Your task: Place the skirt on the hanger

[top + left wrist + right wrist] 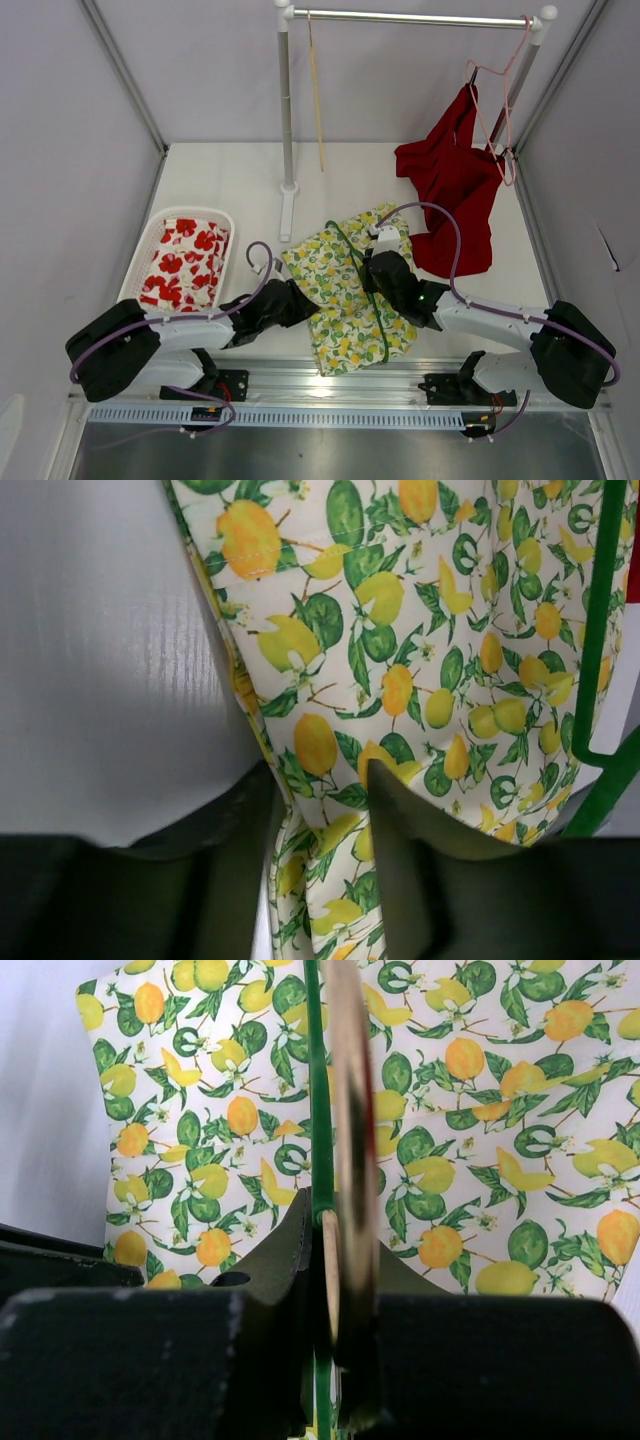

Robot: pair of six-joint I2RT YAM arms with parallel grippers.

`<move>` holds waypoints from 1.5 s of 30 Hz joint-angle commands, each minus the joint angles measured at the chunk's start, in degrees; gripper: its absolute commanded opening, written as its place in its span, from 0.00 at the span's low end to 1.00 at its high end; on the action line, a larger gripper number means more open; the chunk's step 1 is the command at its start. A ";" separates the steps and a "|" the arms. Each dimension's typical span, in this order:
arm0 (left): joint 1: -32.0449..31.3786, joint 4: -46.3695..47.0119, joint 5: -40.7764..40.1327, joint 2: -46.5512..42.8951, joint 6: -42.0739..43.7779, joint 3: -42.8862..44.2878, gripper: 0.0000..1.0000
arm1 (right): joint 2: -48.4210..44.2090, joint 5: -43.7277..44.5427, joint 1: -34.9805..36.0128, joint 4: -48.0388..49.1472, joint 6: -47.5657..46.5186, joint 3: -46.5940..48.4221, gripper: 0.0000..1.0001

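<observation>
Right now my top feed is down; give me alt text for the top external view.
A lemon-print skirt lies spread mid-table with a green hanger across it, the right hand on the hanger and the left hand at the skirt's left edge.

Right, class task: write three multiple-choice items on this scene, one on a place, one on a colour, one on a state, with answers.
1. Where does the green hanger lie?
A on the lemon-print skirt
B in a basket
C on a rail

2. What colour is the garment hanging on the rack?
A blue
B red
C black

3. The right gripper is:
A open in mid-air
B shut on the green hanger
C holding a basket

Answers: 1 A, it crosses the lemon print; 2 B, the cloth is plainly red; 3 B, its fingers pinch the green wire.
</observation>
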 commanded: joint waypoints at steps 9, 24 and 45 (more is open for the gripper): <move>10.23 1.78 4.79 0.25 3.89 -1.77 0.01 | 1.08 -3.19 0.31 -3.54 -1.84 -1.12 0.00; 17.18 -2.89 9.71 -6.34 8.65 -0.09 0.00 | 4.67 0.66 2.15 -12.76 1.14 11.52 0.00; 17.18 -13.86 9.36 -18.99 11.72 4.47 0.00 | 8.73 3.92 3.39 -25.77 3.52 29.81 0.00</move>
